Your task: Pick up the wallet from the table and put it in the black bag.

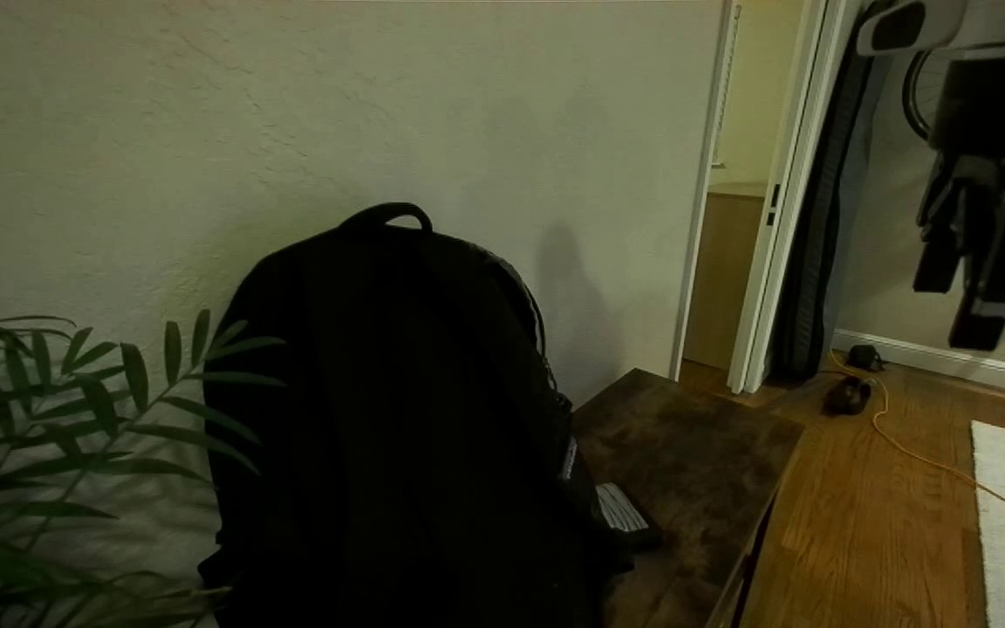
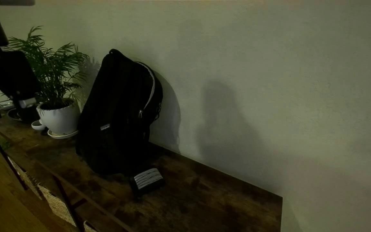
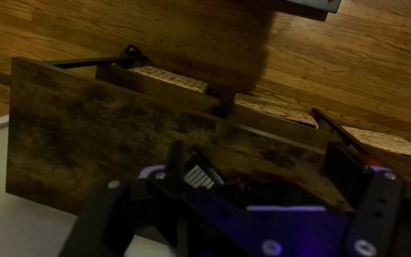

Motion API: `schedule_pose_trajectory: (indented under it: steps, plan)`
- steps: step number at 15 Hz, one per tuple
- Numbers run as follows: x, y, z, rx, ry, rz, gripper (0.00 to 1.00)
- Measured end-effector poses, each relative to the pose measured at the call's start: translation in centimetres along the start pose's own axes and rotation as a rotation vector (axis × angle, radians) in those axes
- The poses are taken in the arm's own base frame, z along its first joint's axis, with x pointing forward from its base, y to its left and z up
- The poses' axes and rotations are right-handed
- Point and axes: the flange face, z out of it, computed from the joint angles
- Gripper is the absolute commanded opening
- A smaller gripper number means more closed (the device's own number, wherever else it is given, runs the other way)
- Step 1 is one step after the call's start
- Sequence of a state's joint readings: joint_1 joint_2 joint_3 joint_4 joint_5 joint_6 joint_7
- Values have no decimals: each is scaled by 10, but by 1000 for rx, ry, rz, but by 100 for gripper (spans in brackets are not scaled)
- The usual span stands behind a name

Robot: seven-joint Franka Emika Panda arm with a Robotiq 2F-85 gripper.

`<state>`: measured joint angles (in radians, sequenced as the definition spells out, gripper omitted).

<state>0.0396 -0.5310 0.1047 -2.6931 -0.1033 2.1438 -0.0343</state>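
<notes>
The wallet (image 1: 625, 515) (image 2: 148, 178) (image 3: 200, 176), dark with a pale grey striped patch, lies on the brown mottled table (image 1: 703, 436) (image 2: 204, 199) (image 3: 84, 125). Right beside it the large black bag (image 1: 398, 419) (image 2: 118, 119) stands upright, leaning toward the wall, its loop handle on top. My gripper (image 3: 259, 160) is raised well away from both things, on the room side of the table in an exterior view. Its fingers are wide apart, with nothing held. In the wrist view the wallet shows just inside one finger (image 3: 175, 157); the gripper body covers most of the bag.
A leafy plant (image 1: 75, 436) (image 2: 56, 77) in a white pot (image 2: 60, 117) stands on the bag's far side, a small white bowl (image 2: 38, 125) near it. The wall (image 2: 253, 96) runs along the table's back. Woven baskets (image 3: 170, 76) sit under the tabletop.
</notes>
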Motion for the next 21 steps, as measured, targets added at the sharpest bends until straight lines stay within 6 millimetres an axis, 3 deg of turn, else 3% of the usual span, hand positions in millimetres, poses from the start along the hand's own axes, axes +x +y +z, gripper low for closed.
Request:
schedule_pose_trajectory:
  steps: [11, 21]
  plan:
    - [54, 1, 75, -10, 18, -29, 100]
    - [63, -1, 83, -10, 4, -27, 100]
